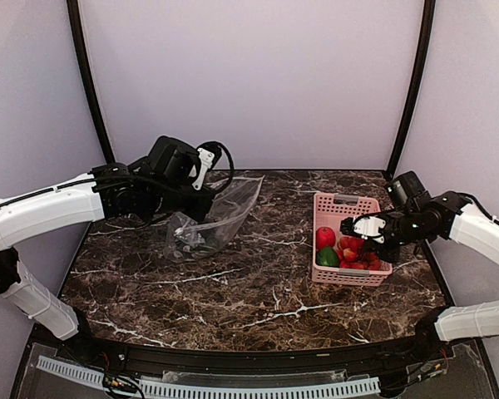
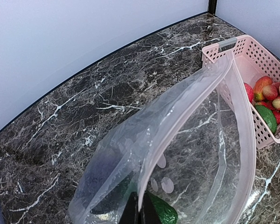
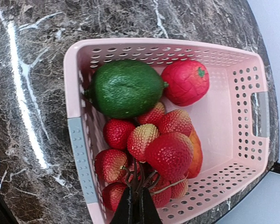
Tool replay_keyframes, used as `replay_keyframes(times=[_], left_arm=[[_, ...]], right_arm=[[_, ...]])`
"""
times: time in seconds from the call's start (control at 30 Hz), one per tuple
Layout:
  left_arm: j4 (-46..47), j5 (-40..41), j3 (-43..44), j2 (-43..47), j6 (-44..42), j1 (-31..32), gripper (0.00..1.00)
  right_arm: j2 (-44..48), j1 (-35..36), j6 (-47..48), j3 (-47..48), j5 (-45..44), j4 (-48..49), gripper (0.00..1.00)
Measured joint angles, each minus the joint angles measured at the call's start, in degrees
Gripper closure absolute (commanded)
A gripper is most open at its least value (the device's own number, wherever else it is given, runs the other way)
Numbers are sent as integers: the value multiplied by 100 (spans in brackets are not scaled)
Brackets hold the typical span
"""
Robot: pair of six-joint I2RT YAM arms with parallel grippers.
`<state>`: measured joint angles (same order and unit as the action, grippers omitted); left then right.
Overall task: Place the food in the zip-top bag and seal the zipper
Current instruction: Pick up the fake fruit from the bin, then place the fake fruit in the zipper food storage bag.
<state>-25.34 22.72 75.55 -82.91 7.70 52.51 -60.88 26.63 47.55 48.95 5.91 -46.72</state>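
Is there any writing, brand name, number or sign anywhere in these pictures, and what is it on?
None can be read in any view.
zip-top bag: faint pale dots only, no letters.
pink basket: plain, no label.
grape bunch and the other toy food: no marks.
left arm and right arm: no legible marking.

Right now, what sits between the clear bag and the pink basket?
Nothing: in the top view, only bare marble table lies between the zip-top bag and the pink basket.
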Motion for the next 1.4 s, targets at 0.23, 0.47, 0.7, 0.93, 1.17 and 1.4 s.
replay_keyframes(times=[0.23,0.47,0.7,0.93,1.17,1.4], left_arm=[[15,-107,7,-4,13,0,99],[131,-273,48,-131,120,0,99],[168,-433,334,-396,192,0,99],[249,-538,516,-490,282,0,99],[304,-776,695,-741,402,0,99],[339,-1016,896,-793,474,0,99]], right_arm=[[-352,0,13,748,-426,-7,100],[-610,0,-85,2199,-280,-162,100],[-960,0,-308,3480,444,-431,100],[-1429,0,-667,4618,1617,-761,100],[-1740,7,-1180,5388,3047,-721,100],[-2212,15,-1928,5757,4468,-372,100]])
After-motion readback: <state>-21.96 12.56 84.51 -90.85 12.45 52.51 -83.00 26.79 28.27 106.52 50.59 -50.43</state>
